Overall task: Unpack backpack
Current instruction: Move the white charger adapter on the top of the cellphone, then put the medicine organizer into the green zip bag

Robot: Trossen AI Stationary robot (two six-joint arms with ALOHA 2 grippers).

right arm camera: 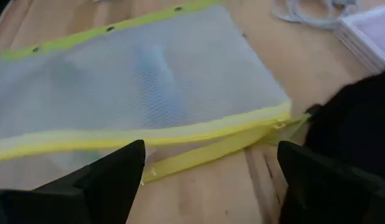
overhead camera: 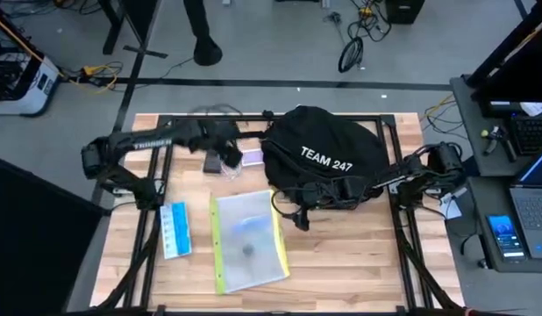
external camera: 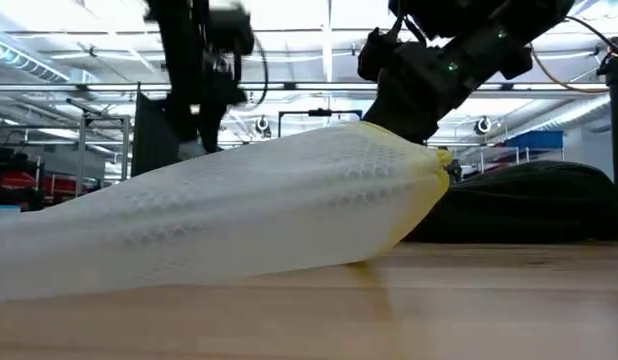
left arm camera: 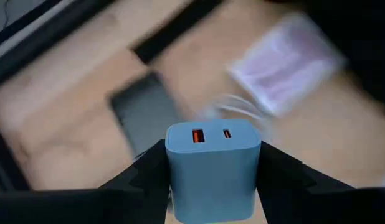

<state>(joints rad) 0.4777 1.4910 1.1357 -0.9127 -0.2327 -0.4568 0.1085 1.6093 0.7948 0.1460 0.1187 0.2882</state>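
Your left gripper (left arm camera: 211,180) is clamped on a blue-grey USB charger block (left arm camera: 212,167), one finger (left arm camera: 142,177) on each side, the block's two ports facing up toward the wrist camera. In the high view that gripper (overhead camera: 227,158) sits over the far left part of the table, just left of the backpack (overhead camera: 328,158). Under it, blurred in the left wrist view, lie a dark flat rectangular item (left arm camera: 146,115), a coil of white cable (left arm camera: 233,109) and a pale pinkish flat packet (left arm camera: 286,62), all on the wood.

Your right gripper (right arm camera: 211,180) has its jaws spread wide with nothing between them; both dark fingers (right arm camera: 111,177) frame bare wood and the near corner of the mesh pouch (right arm camera: 142,87). In the high view it (overhead camera: 297,206) hangs at the backpack's front edge, among the black straps, near the pouch's far right corner.

The backpack is the black rounded bag with white "TEAM 247" lettering, lying at the far centre-right of the wooden table (overhead camera: 359,263). The right arm reaches in to its front edge from the right side.

The mesh pouch (overhead camera: 247,239) is translucent white with yellow edging, flat on the table in front of the backpack, centre. In the low view it (external camera: 239,215) fills most of the frame, with the backpack (external camera: 529,205) low and dark behind it. A blue and white flat pack (overhead camera: 174,230) lies left of the pouch, apart from it.

A person's legs (overhead camera: 201,31) show on the floor beyond the table.
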